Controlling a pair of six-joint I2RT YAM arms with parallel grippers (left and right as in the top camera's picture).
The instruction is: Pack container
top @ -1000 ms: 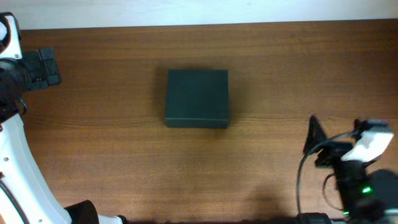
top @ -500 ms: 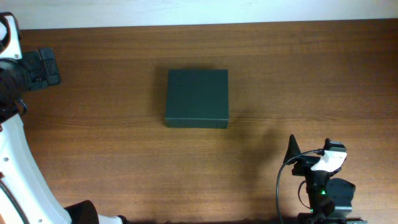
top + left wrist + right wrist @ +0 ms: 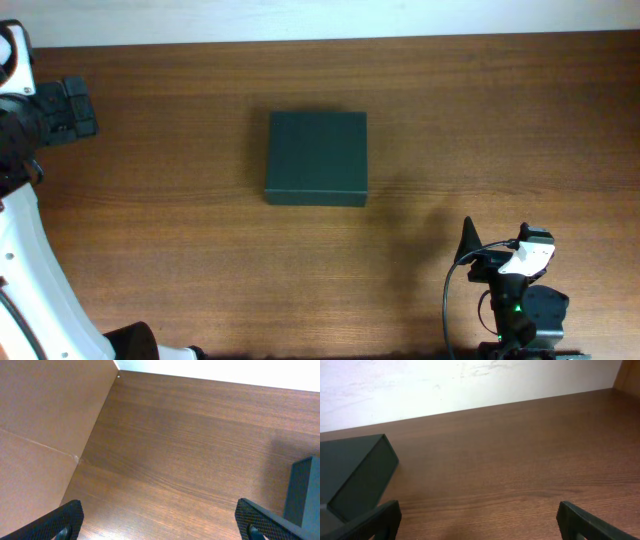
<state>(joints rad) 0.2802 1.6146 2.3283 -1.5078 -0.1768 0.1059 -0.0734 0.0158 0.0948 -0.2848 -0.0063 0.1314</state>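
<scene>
You see the container (image 3: 317,157) near the middle of the table (image 3: 200,260), a little toward 12 o'clock in the overhead view. It is a dark rectangular box and its flat lid lies closed on top. Nothing touches it, and the wood around it is bare on all sides.

The left tool (image 3: 68,110) hangs at the table's edge at about 10 o'clock, well apart from the container. In its own wrist view the two black fingers (image 3: 65,519) stand far from each other at the bottom corners, so the tool is spread wide and it pinches nothing. In that same view one corner of the container shows at 3 o'clock, and a plain brown panel (image 3: 45,420) rises along the table's side at 9 o'clock.

The right tool (image 3: 492,252) is at about 5 o'clock on the table, also well apart from the container, with a black cable (image 3: 450,300) curving beside the arm and a small green light (image 3: 517,308) on its body. In its wrist view the fingers (image 3: 375,519) are again at the two bottom corners, so this tool is spread wide too, with only bare wood between them. There the container lies at 9 o'clock, partly cut by the picture's edge, and the white wall (image 3: 470,385) runs behind the table at 12 o'clock.
</scene>
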